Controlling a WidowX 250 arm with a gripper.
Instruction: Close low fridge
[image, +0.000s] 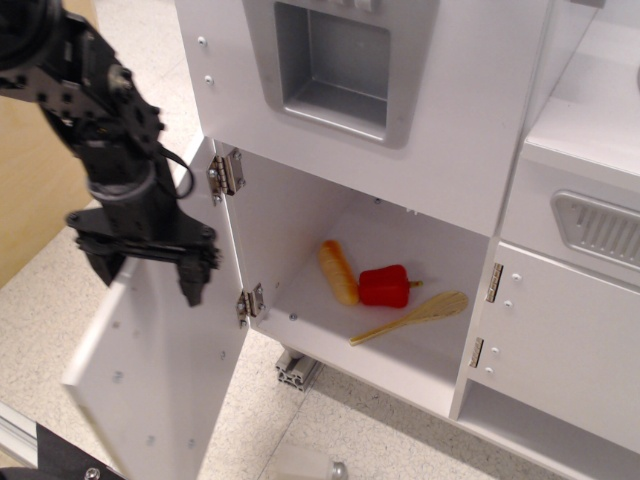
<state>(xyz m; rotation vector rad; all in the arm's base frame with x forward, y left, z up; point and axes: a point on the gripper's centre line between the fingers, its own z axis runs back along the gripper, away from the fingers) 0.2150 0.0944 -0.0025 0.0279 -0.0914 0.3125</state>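
Fridge door (160, 370) hangs wide open at left w/ gripper (150, 275), fingers spread & empty, at its top edge, so push from behind, sweeping w/ the hinges (226, 172).

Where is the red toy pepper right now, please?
The red toy pepper lies inside the open low fridge compartment, between the orange bread roll on its left and the wooden spoon.

The low fridge (330, 290) is a white compartment in the toy kitchen's lower left, standing wide open. Its large flat white door (160, 370) swings out to the left on two silver hinges (225, 172), inner face showing small screw holes. Inside lie three things: a bread roll, a red pepper and a wooden spoon.
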